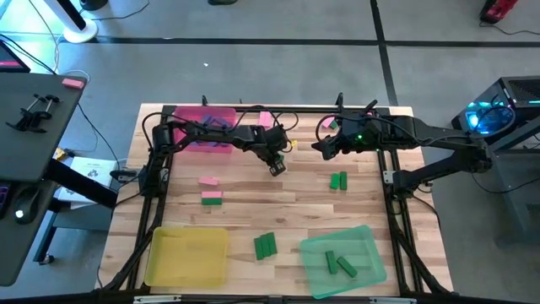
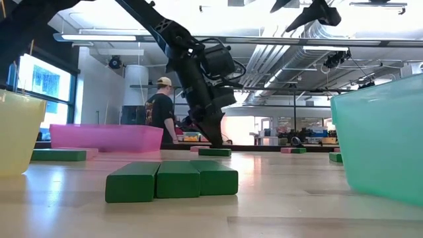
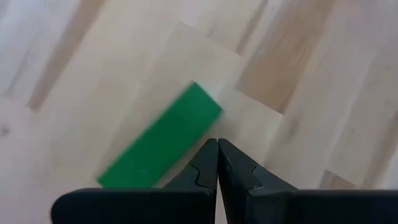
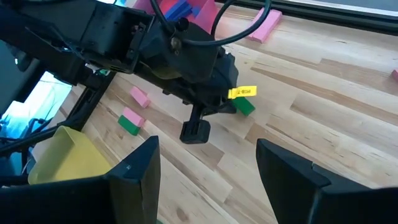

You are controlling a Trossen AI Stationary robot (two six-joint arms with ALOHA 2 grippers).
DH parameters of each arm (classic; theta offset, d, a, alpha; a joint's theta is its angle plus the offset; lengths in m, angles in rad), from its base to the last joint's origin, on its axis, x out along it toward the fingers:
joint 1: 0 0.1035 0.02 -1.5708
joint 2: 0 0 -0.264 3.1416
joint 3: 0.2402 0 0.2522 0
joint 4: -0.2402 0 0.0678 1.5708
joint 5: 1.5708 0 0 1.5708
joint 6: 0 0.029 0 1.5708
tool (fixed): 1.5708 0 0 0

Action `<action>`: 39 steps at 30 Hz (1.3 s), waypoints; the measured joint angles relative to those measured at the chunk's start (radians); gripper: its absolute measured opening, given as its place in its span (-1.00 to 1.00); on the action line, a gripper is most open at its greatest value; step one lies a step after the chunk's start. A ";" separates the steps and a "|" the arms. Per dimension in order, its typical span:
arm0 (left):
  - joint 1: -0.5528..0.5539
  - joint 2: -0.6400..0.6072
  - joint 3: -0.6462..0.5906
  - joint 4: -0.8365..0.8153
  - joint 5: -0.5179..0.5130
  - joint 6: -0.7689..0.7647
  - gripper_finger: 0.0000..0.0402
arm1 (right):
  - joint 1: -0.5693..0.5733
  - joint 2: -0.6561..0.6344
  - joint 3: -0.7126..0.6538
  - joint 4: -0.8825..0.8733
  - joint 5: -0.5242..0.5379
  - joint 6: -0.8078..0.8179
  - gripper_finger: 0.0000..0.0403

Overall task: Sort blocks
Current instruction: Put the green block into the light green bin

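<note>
- The left claw hangs low over the middle of the wooden surface, its fingers pressed fully together and holding nothing; a green block lies on the wood just beside its tips.
- The right claw hovers near the far edge, jaws half open and empty.
- Blue blocks sit in the pink tray at the far left corner; two green blocks lie in the green tray at the near right corner.
- The yellow tray sits at the near left corner.
- Loose on the surface: a pink block and a green one left of centre, a green pair right of centre, a green cluster near the front edge.
- A person stands in the room beyond.
</note>
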 joint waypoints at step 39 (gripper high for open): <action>-0.187 0.013 0.001 -0.029 0.067 -0.132 -1.00 | 0.000 0.000 0.000 -0.033 -0.033 -0.088 0.00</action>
